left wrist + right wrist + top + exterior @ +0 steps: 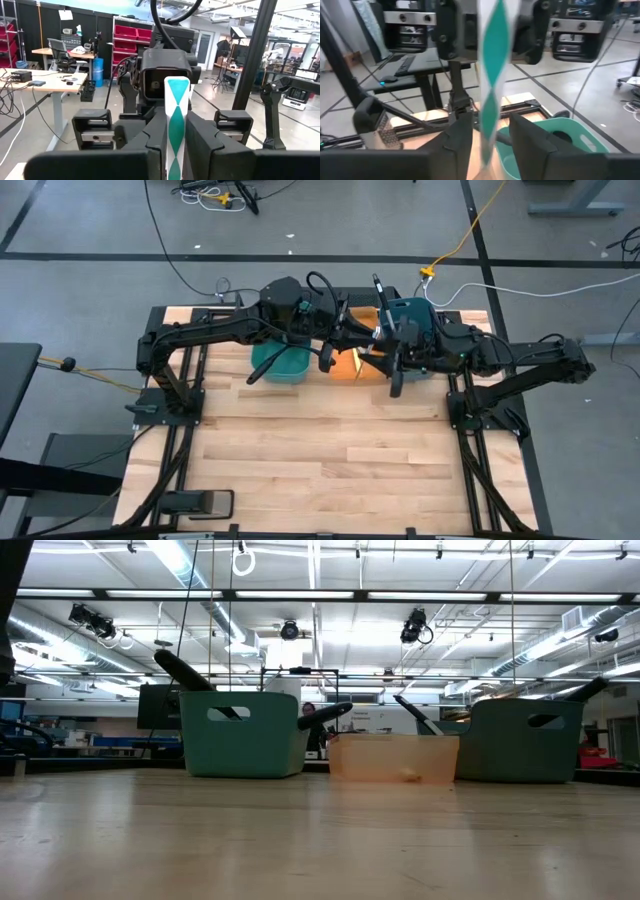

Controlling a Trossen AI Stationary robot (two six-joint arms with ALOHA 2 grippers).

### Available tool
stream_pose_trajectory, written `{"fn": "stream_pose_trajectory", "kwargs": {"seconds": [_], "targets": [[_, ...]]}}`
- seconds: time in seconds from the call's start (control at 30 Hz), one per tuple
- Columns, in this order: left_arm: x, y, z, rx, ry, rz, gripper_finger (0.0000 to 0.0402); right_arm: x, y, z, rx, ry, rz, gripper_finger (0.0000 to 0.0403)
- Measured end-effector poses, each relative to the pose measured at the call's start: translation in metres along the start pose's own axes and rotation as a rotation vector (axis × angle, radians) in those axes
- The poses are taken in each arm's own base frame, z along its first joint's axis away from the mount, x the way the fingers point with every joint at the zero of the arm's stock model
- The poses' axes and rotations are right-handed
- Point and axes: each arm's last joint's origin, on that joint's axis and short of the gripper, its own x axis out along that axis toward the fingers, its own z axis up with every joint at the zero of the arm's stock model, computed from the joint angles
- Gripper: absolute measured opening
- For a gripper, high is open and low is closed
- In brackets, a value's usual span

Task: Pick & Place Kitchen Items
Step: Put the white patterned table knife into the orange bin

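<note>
Teal-and-white patterned slim utensil handle [176, 125] stands crosswise between my hands above the orange tray [350, 366]: left hand [172, 145] clamps one end, right hand [487, 137] half-closed around the other.

Your left gripper [175, 135] is clamped tight and your right gripper [490, 135] has its fingers parted; both arms reach inward and meet nose to nose above the orange tray [350, 367].
</note>
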Motion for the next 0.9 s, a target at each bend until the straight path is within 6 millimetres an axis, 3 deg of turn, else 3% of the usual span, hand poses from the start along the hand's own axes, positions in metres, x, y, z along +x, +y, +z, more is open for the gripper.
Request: {"fn": "stream_pose_trajectory", "kwargs": {"seconds": [0.57,0.9], "targets": [[0.0001,0.0001,-0.0002,0.011,0.001,0.000,0.0052,0.0000,0.0005,0.0013,0.000,-0.012,0.014,0.0048],[0.0001,0.0001,-0.0002,0.011,0.001,0.000,0.0054,0.0000,0.0005,0.0013,-0.005,-0.012,0.014,0.0048]]}}
